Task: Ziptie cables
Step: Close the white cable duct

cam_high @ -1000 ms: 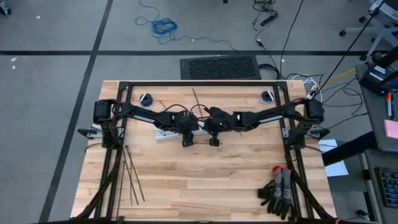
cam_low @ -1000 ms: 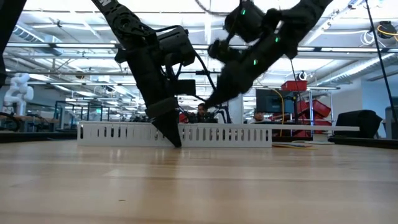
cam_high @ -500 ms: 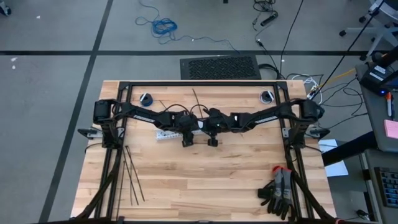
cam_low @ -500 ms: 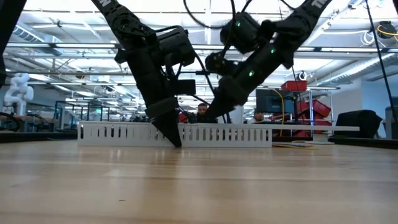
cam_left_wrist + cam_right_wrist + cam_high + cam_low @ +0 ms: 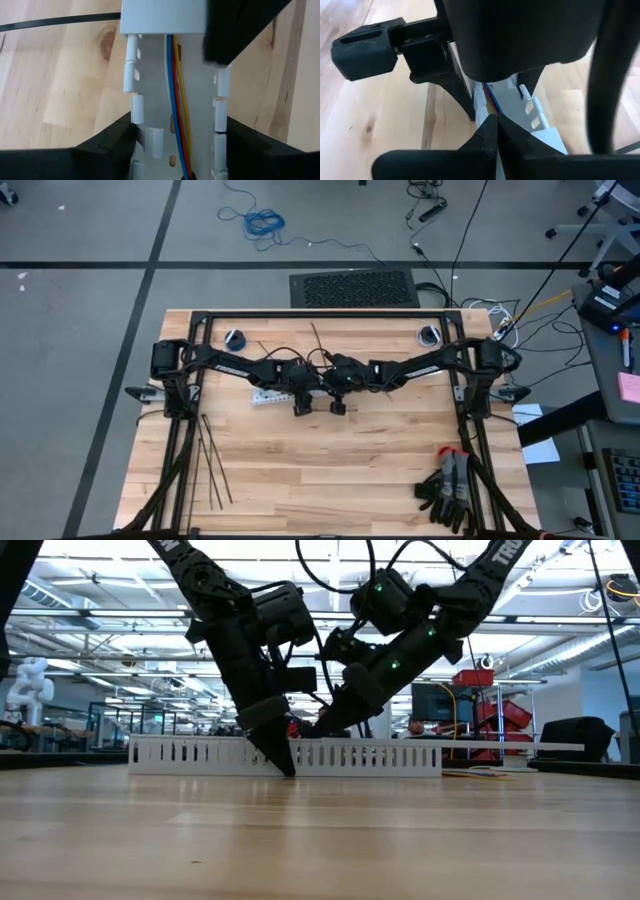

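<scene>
Your left hand (image 5: 175,145) is clamping the long white slotted plastic duct (image 5: 172,100) steady, while your closed right hand (image 5: 492,120) is reaching for its coloured thin wires (image 5: 176,90).

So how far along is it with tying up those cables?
Done: the cables lie inside the white duct. In hand: the left gripper straddles the duct, and the right gripper, shut, points its tips into it at the cables. Left: the tying isn't finished; the spare zipties lie untouched near the table's left edge.

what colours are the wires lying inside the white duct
Blue, red and yellow wires in the white duct; clearest in left wrist view.
</scene>
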{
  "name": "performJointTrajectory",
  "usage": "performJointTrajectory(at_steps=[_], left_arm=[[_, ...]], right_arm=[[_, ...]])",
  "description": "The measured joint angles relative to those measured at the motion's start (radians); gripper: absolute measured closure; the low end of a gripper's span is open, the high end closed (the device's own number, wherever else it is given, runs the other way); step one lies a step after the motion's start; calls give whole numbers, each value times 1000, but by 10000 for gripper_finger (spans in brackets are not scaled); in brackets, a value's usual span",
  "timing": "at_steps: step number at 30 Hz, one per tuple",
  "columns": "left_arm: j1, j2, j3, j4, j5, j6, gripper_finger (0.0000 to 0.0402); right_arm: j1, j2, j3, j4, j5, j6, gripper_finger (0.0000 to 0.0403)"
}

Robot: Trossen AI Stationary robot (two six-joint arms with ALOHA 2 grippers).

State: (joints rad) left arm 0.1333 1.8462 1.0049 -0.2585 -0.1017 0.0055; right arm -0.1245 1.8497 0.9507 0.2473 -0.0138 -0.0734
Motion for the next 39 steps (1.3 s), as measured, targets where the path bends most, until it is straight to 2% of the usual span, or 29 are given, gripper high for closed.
performJointTrajectory(at_steps=[4,8,12,16,24,34,39], left_arm=[[0,0,0,0,2,0,173],[0,0,0,0,5,4,150],[0,0,-1,7,7,8,121],[4,0,-2,27,7,28,107],[7,-5,-5,135,3,63,104],[17,-5,-4,143,-2,55,105],[16,2,-3,143,-1,35,138]], right_arm=[[25,-65,-1,-72,76,-32,403],[39,-111,-1,-166,144,-35,403],[20,-104,-1,-221,147,-20,403],[-1,-74,2,-220,146,5,403],[-2,-58,4,-202,145,6,403],[-3,-56,4,-208,143,10,403],[2,-56,4,-209,143,10,403]])
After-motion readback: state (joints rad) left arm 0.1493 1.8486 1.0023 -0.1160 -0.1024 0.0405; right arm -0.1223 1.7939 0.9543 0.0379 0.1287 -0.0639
